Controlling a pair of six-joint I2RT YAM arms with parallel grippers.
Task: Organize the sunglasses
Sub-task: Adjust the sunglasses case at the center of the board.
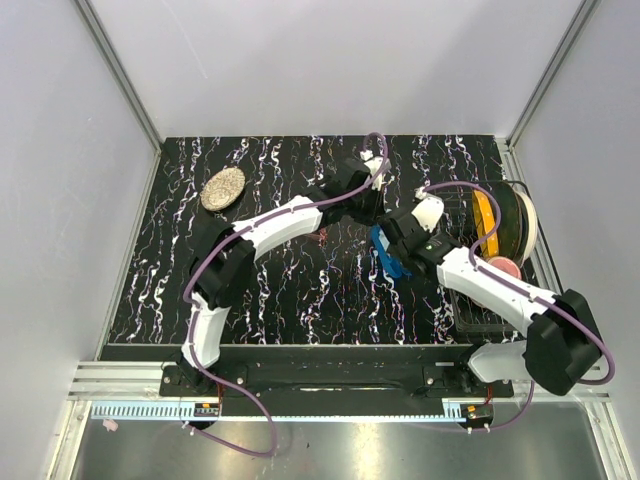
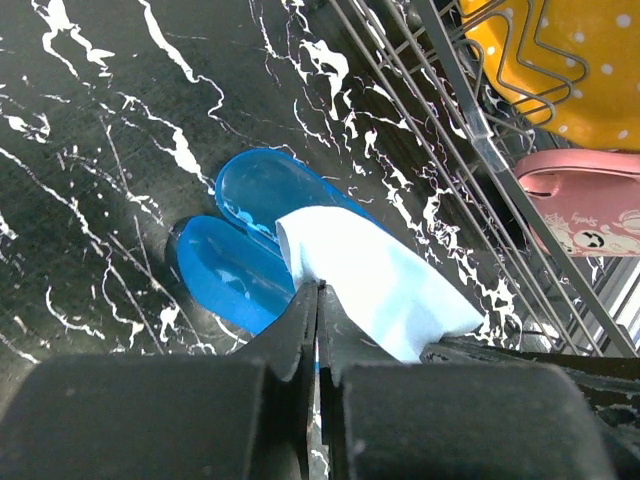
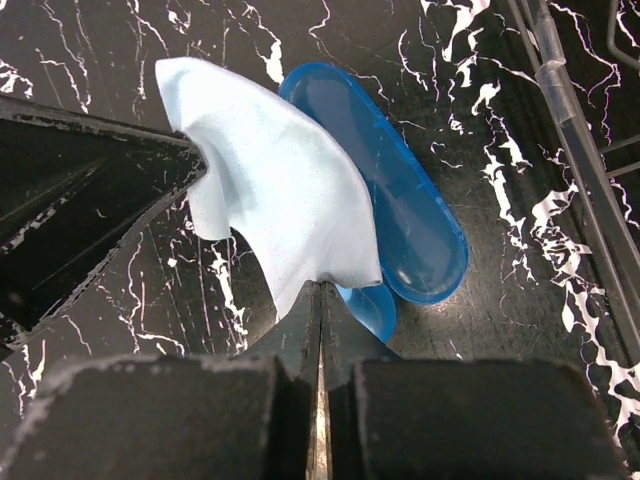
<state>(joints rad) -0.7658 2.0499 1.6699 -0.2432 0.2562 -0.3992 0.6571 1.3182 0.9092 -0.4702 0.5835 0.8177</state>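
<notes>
Left gripper & right gripper each clamped on cloth corner over open case; sunglasses unseen, prob. midway, lid not closed.

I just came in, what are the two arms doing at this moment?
Both arms hold one light blue cloth: the left fingers and the right fingers are each shut on an edge of it. It hangs over an open blue case. No sunglasses show in any view.
</notes>
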